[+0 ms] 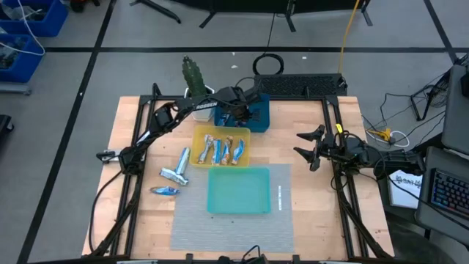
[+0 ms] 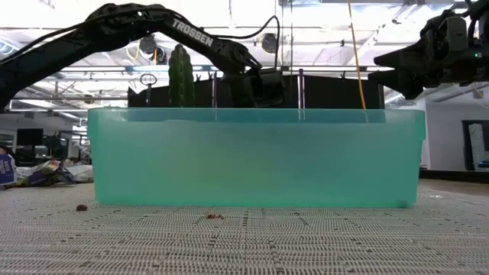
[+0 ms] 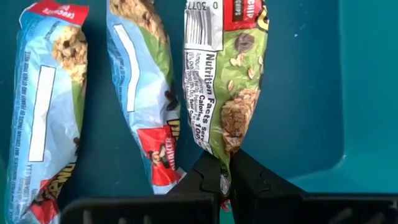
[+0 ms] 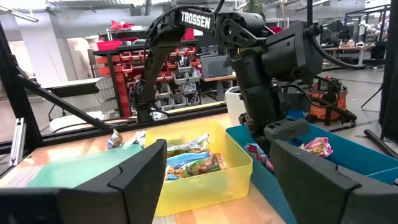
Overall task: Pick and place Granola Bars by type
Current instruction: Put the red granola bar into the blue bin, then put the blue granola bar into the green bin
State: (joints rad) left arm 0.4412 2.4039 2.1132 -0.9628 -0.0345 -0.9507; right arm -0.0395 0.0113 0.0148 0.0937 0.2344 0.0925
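Reaching over the blue tray [image 1: 260, 117] at the far side of the bench [image 1: 132, 117], the left tool [image 3: 225, 180] is seen clenched on the lower end of one granola bar [image 3: 227, 81], a green-and-white wrapper with a nutrition panel facing up. The wrapper's end is pinched between the two dark fingers [image 3: 205, 174]. Two more bars [image 3: 46, 106] are shown lying beside it on the blue tray's floor, side by side and roughly parallel; whether the gripped bar rests on the floor or is lifted cannot be told.

In the high view, several bars [image 1: 220, 150] are found inside the yellow tray [image 1: 199, 136], which sits just in front of the blue one. Two loose bars [image 1: 176, 167] are laid on the bench to the left of the yellow tray, with another [image 1: 165, 191] a little nearer the front edge. The teal tray [image 1: 238, 191] is placed in front of the yellow tray, on a grey mat [image 1: 220, 231].

The right tool [image 1: 306, 147] is held released, fingers spread, near the bench's right edge, well apart from the trays. A green cactus-like ornament [image 1: 193, 73] is seen at the far edge of the bench.
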